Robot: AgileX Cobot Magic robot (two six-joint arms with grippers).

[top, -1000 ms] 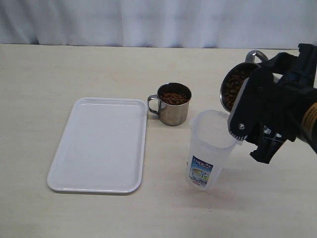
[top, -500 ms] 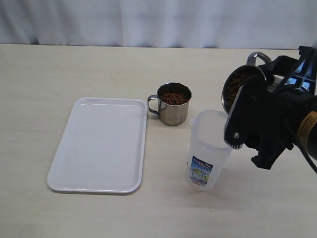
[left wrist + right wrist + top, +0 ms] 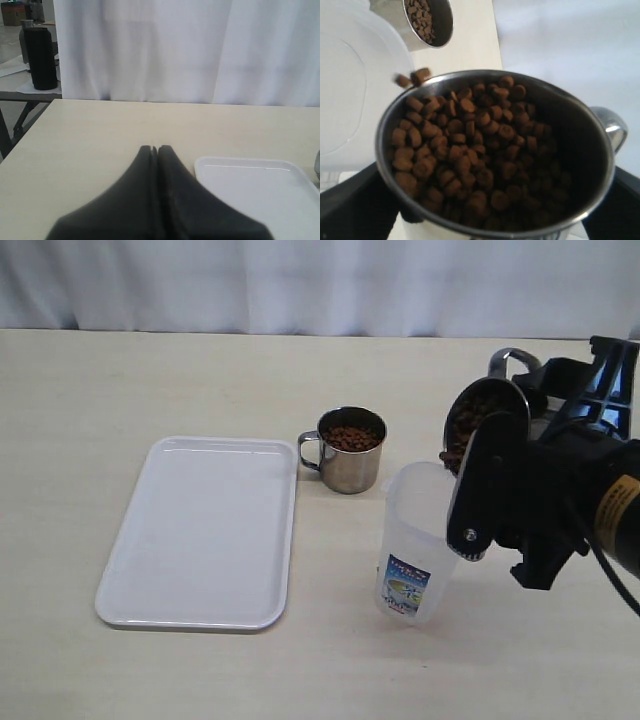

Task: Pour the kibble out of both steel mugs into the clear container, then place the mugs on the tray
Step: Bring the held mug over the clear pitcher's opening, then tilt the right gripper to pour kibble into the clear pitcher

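nearest me, in the lower left of the exterior view, the white tray point(image 3: 205, 530) lies flat on the pale table point(image 3: 150, 380). to its right, low in the middle of the frame, the clear container point(image 3: 415, 550) stands upright and apart from the tray, its blue-and-white label facing front.

just above and to the right of its mouth, the right gripper point(image 3: 505, 435) is clamped on the tilted mug point(image 3: 478, 418), one of the two steel ones. its black fingers press on either side of the mug's wall. the mug is tipped steeply, mouth turned toward the container and loop handle up at the back. from the right wrist camera the kibble point(image 3: 470, 145) is heaped against the lower lip. a few blurred pellets sit right at the rim or just over it, with the container's pale rim close beyond them. i cannot tell whether any pellets lie inside the container.

further back, near the centre of the frame, the second mug point(image 3: 350, 452) stands upright just beside the tray's upper right corner. its handle points toward the tray and it is filled with kibble nearly to the brim.

the left gripper point(image 3: 155, 150) shows only in its own wrist camera. its fingers are pressed together tip to tip above the table, with a corner of the tray near it.

across the top of the frame hangs a white curtain point(image 3: 300, 280).
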